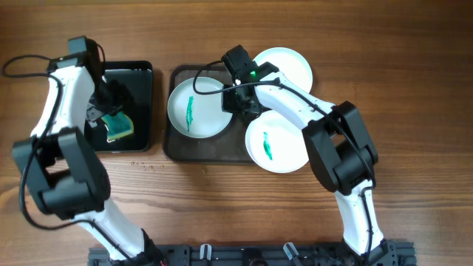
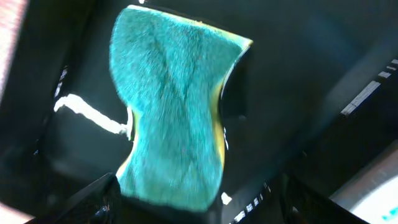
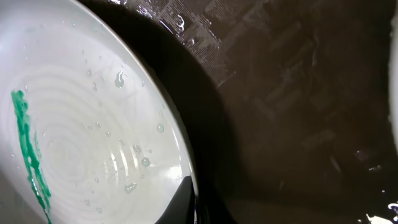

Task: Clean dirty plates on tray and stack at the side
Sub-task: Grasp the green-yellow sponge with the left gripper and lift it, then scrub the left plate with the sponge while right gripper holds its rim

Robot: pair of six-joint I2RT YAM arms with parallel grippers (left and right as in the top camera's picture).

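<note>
Wooden table (image 1: 222,207), visible grain, a few water drops in front of the container.

Tray (image 1: 207,150): flat, dark grey, rounded corners, low rim. In the right wrist view its surface is wet and mottled, with scattered droplets.

Centre plate (image 1: 194,109): round, white, shallow, lying on the tray's left half. A ragged teal-green streak runs down its middle. Up close it shows faint concentric rings and beads of water.

Near plate (image 1: 277,144): same shape, also green-smeared, overlapping the tray's front right corner.

Far plate (image 1: 288,65): plain white, at the tray's back right corner, partly hidden under the right arm.

Right gripper (image 1: 238,106): at the centre plate's right edge, jaws pinched tight on the rim. One dark fingertip (image 3: 182,202) lies over the rim.

Container (image 1: 144,81): glossy black, rectangular, deeper than the tray, just to its left.

Sponge (image 2: 171,112): lies inside the container, fuzzy teal face up, yellow foam showing along the edge, waisted outline.

Left gripper (image 1: 109,105): down in the container over the sponge. Its fingers stand apart on either side, with a clear gap on one side, so not gripping.
</note>
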